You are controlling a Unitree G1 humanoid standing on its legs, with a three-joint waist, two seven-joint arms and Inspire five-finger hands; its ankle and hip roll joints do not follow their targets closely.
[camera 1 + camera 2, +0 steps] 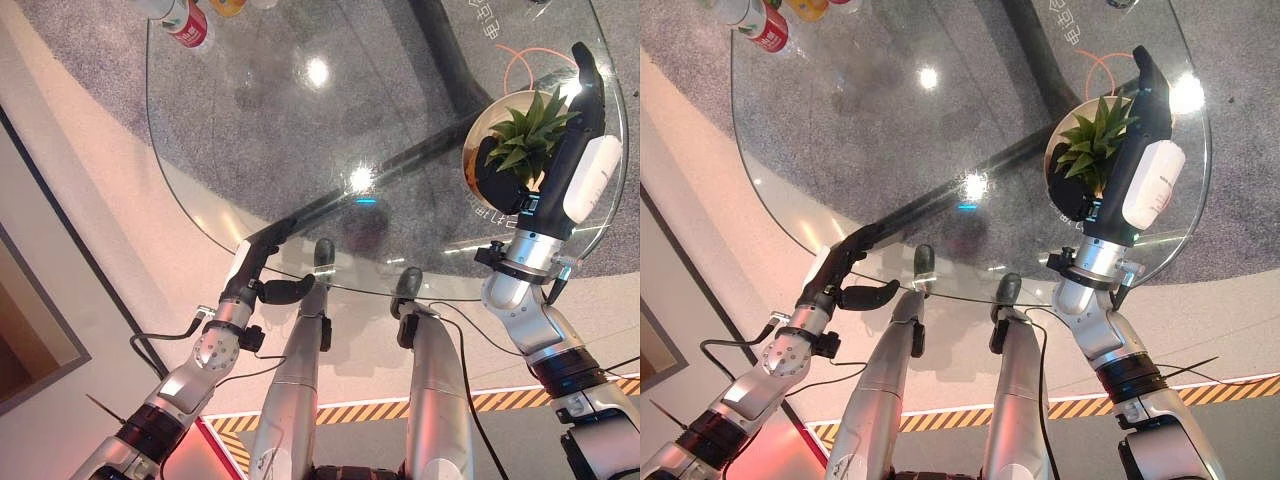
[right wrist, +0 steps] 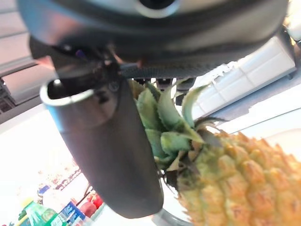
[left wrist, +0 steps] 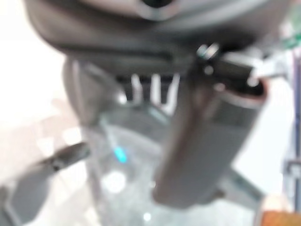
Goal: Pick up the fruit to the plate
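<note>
A pineapple [image 1: 520, 140] with green leaves stands near the right edge of the round glass table [image 1: 300, 120]; a round tan rim [image 1: 468, 150] circles it, and I cannot tell whether that is a plate. My right hand [image 1: 572, 150] lies along the pineapple's right side with straight fingers reaching past it. The right wrist view shows the pineapple [image 2: 235, 174] close beside the thumb [image 2: 108, 155], leaves towards the hand. At the table's near edge my left hand [image 1: 262, 262] stretches out with straight fingers and the thumb spread, holding nothing.
A clear bottle with a red label and an orange item [image 1: 228, 6] stand at the table's far left corner. An orange cable [image 1: 530, 60] shows on the grey carpet through the glass. Yellow-black tape [image 1: 350, 410] marks the floor near me.
</note>
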